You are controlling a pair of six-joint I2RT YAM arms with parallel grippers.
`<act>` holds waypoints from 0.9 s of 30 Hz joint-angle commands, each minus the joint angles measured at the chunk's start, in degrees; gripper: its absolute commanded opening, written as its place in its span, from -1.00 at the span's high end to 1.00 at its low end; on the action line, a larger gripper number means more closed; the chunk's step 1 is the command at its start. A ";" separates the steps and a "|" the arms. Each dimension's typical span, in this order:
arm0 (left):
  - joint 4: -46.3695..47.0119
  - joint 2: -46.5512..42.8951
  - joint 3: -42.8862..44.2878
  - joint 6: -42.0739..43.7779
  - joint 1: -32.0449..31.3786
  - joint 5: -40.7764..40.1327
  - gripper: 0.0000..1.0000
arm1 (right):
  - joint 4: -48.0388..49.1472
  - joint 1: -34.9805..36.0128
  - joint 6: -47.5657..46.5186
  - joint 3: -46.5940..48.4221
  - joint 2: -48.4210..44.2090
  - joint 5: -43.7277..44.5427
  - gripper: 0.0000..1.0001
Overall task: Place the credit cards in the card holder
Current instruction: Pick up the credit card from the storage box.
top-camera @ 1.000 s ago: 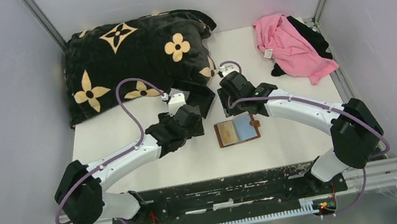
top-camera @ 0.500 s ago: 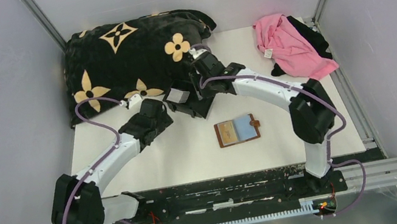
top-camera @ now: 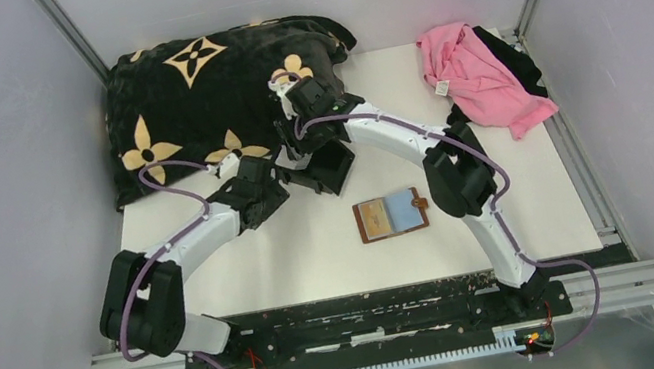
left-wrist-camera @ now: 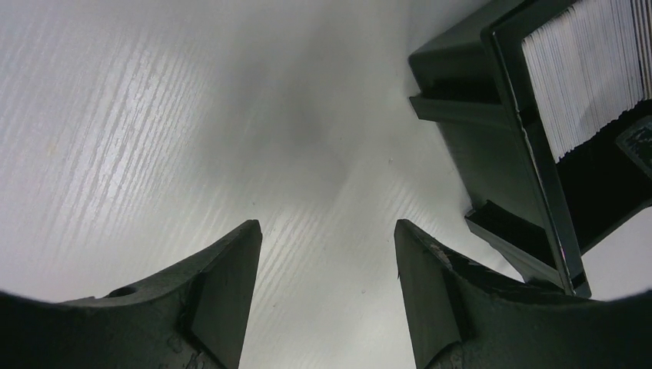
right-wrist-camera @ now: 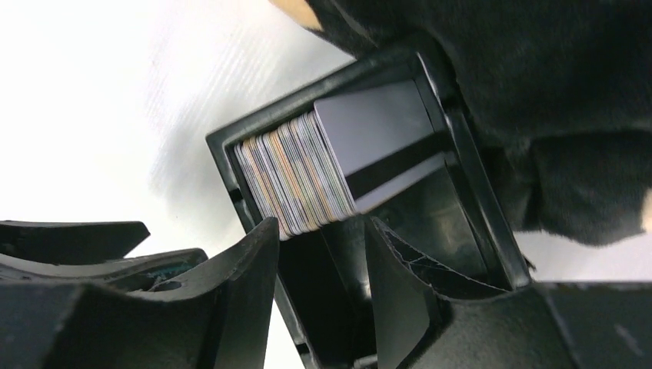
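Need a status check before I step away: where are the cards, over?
Left gripper open, empty, beside tray. Right gripper open, over cards in tray. Holder lies open on table. Blanket crowds tray.

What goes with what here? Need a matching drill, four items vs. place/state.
Items:
1. card holder
2. credit cards
3. pink cloth
4. left gripper

Places/states:
A. far right corner of the table
B. standing on edge in the black tray
C. lying open, mid-table
D. open, over bare table

Pairs: 1-C, 2-B, 3-A, 4-D
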 commanded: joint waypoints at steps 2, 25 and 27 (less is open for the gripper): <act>3.88 1.74 2.24 -3.23 0.96 2.02 -0.42 | 0.08 0.14 -3.12 7.82 3.01 -2.42 -0.02; 8.50 13.68 8.33 0.52 4.56 9.08 -0.36 | -2.75 -3.47 -4.58 17.05 13.67 -7.66 0.04; 9.36 15.48 9.25 0.74 4.94 10.69 -0.31 | -2.65 -3.57 -4.44 16.45 13.58 -8.42 0.08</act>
